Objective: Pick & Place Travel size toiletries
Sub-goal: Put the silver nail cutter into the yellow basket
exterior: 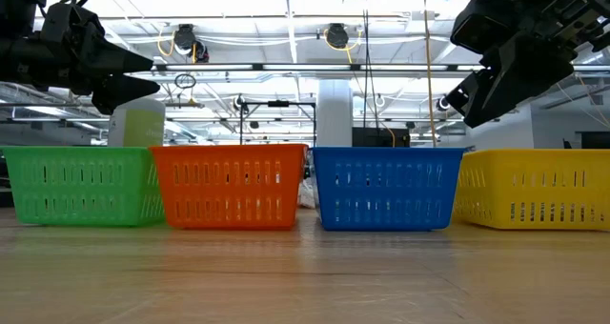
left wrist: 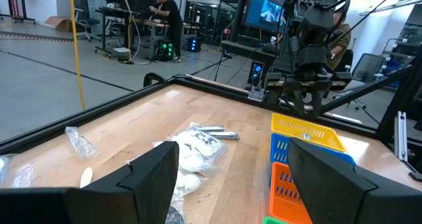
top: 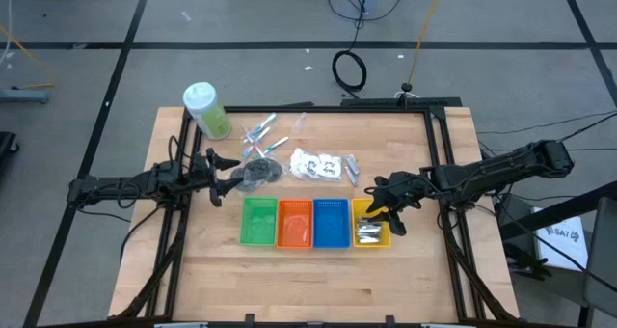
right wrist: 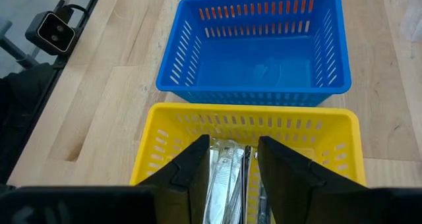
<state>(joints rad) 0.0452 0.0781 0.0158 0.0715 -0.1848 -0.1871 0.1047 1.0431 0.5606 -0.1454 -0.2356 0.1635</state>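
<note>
In the high view the white packets [top: 316, 164], two short silver tubes [top: 351, 169], the thin sticks [top: 260, 135] and the dark clear pouch [top: 258, 172] lie flat on the table's far half. More silver tubes [right wrist: 224, 178] lie in the yellow bin [right wrist: 250, 113]. My left gripper [top: 229, 177] hovers open just left of the pouch; its wrist view shows the packets [left wrist: 194, 151] ahead of it [left wrist: 234, 151]. My right gripper [top: 381, 210] hangs open above the yellow bin, its fingers [right wrist: 198, 165] pointing down over the tubes and touching nothing.
Green [top: 258, 239], orange [top: 294, 241] and blue [top: 331, 241] bins stand in a row left of the yellow one [top: 384, 239]. A large pale-green bottle [top: 205, 109] lies near the far left corner. Bare wood lies in front of the bins. People work beyond the table.
</note>
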